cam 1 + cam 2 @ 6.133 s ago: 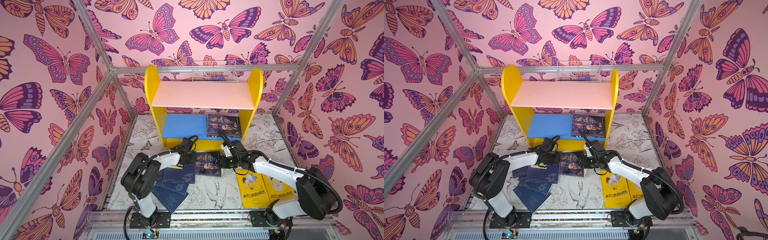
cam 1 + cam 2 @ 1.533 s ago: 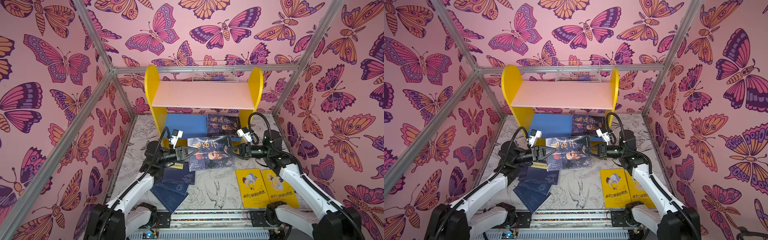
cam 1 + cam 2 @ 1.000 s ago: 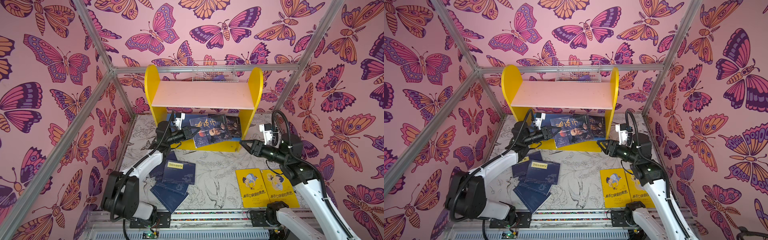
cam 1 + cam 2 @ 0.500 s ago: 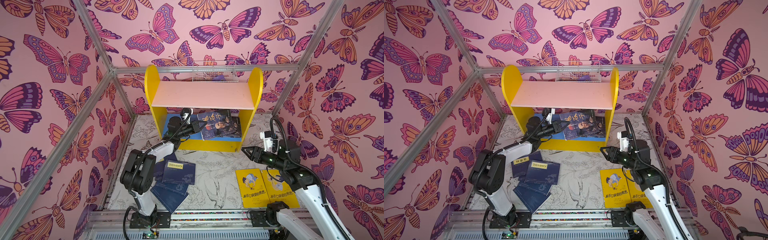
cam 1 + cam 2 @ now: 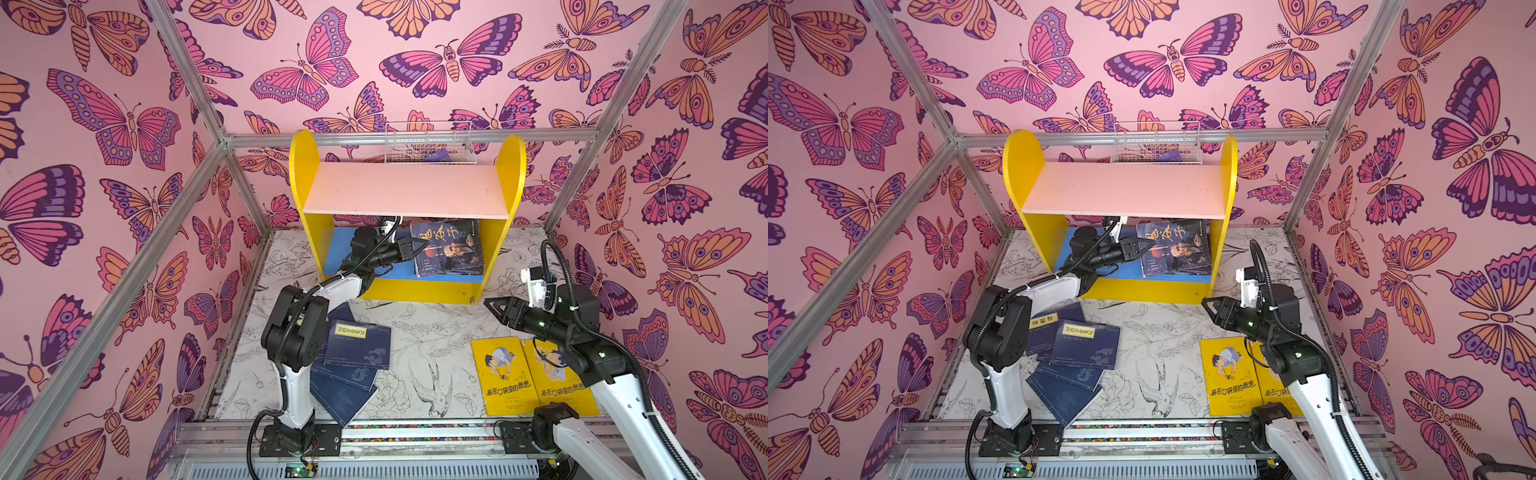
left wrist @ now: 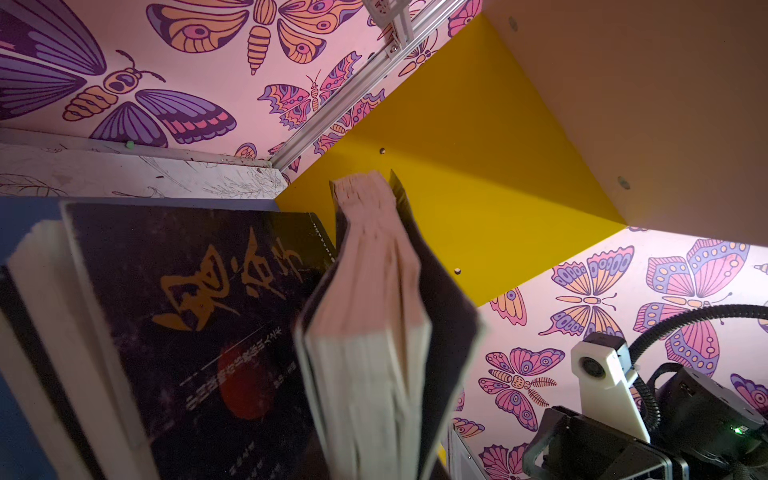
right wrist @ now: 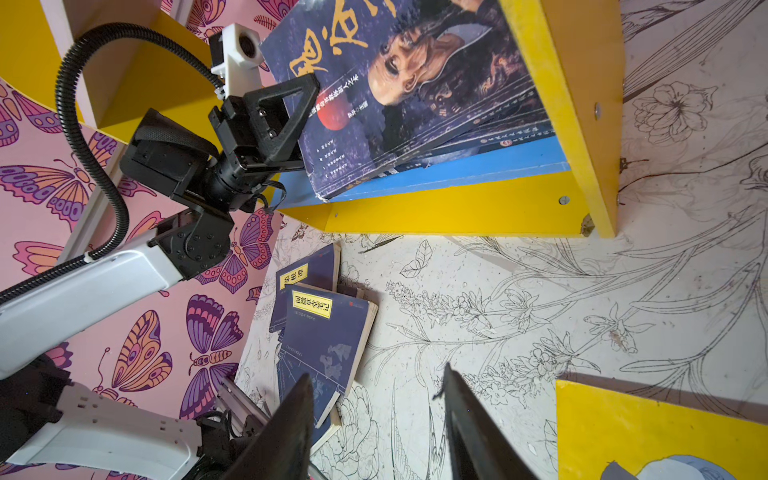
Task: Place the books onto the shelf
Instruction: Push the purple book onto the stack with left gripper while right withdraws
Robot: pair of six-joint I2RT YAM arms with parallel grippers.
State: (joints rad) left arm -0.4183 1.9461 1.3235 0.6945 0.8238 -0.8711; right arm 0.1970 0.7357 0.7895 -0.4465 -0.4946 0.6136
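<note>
**Lower tier of the shelf [image 5: 304, 166].** The left hand [image 5: 409, 248] is clamped on the left edge of a dark portrait book [image 5: 451, 249]. This book lies tilted over other dark books [image 7: 490, 137] on the blue lower board [image 5: 338, 259] (right end). The right hand [image 5: 492, 304], jaws partly apart and empty, hovers above the bench [image 5: 432, 332] near two yellow books [image 5: 503, 376]. Navy books [image 5: 357, 345] lie piled at the bench's left.
</note>
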